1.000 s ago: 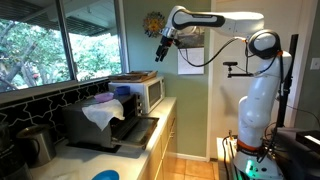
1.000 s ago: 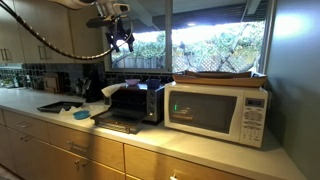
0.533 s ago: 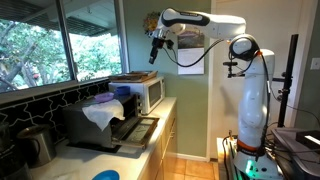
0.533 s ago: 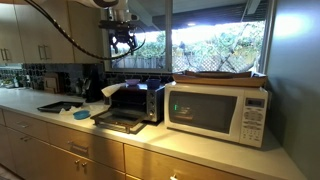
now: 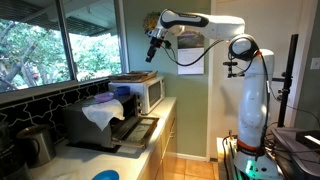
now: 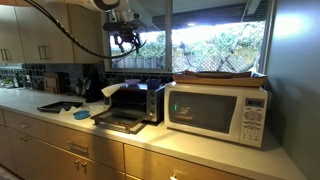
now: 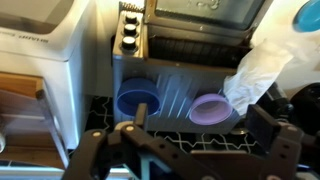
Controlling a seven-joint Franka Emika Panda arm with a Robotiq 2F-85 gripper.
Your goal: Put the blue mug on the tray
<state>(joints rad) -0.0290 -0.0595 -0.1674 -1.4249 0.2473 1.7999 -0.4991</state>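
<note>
In an exterior view the gripper (image 5: 153, 48) hangs high in front of the green wall, above and just off the near side of the white microwave (image 5: 150, 93). A second ago it was further toward the wall poster, and the arm's elbow has since swung over. In the last half second it has barely shifted. The blue mug (image 5: 121, 93) stands on top of the dark toaster oven (image 5: 105, 128), just beside the microwave and behind a white cloth (image 5: 99, 112). The tray (image 5: 133, 77) lies flat on the microwave's roof, apart from the mug. None of these has moved.

In an exterior view from the kitchen side, the gripper (image 6: 125, 40) is above the toaster oven (image 6: 130, 104), a touch nearer the microwave (image 6: 218, 110) than a second ago. The tray (image 6: 222, 76) sits on the microwave as before. The mug is on top of the toaster oven here.

The wrist view looks down at a slant. The gripper (image 7: 185, 138) has its fingers (image 7: 97, 152) spread wide with nothing between them. The mug (image 7: 137, 100) stands upright with its mouth facing the camera, on the ribbed oven top (image 7: 178, 82) near the microwave (image 7: 35, 55). A pale lavender round thing (image 7: 210, 109) sits beside it, and the cloth (image 7: 262, 68) lies further right. The tray (image 7: 22, 98) shows at the left edge.
</note>
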